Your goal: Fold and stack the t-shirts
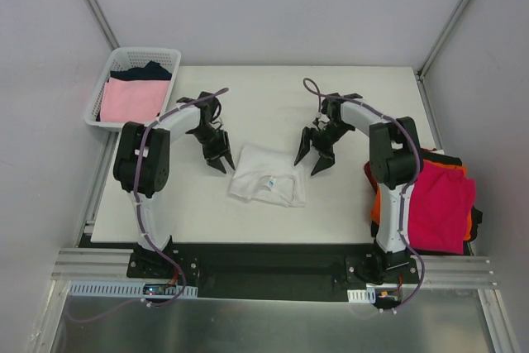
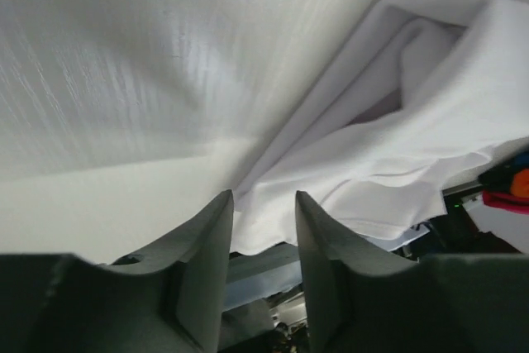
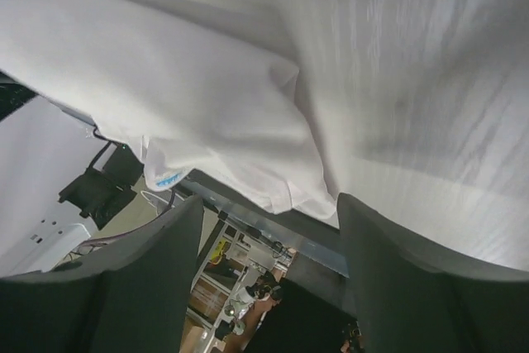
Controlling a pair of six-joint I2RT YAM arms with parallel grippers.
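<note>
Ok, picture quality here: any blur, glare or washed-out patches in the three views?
Top external: sharp and evenly lit, only soft shadows on the table beside the white t-shirt. Left wrist: streaky smear across the upper left, shirt folds soft, jaw tips fairly crisp. Right wrist: white cloth on the left of the frame, low contrast; jaws close to the lens, out of focus.

The black-and-white left arm [image 1: 142, 163] and right arm [image 1: 395, 159] bend inward, wrists tipped down. The black left gripper [image 1: 216, 155] stands narrowly parted, seemingly empty; the black right gripper [image 1: 312, 153] gapes wide.
</note>
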